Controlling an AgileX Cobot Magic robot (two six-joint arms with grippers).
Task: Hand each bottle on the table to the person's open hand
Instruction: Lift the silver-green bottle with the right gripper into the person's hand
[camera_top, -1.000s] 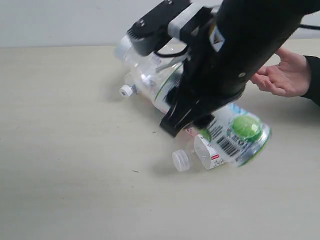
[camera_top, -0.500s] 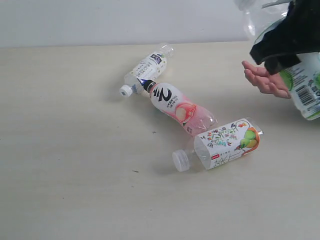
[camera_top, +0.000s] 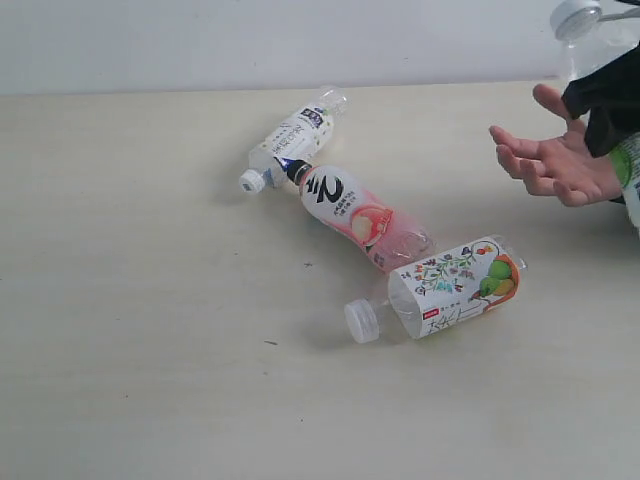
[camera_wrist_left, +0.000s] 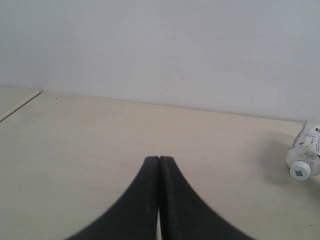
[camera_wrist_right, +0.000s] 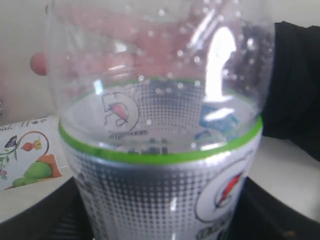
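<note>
Nearest on the desk: fruit-drawing bottle on its side, cap pointing left. Behind it lies the pink-peach bottle, then the slim white-navy bottle, their cap ends nearly meeting. Left tool is pinched fully closed w/ nothing in it, held well above bare desk. Far right: right tool is clamped round the lime-label bottle, raised just beside the person's open hand; contact unclear. Step: handover of 1st bottle, 3 left. Next, prob.: ease it into the palm, release only once supported.
</note>
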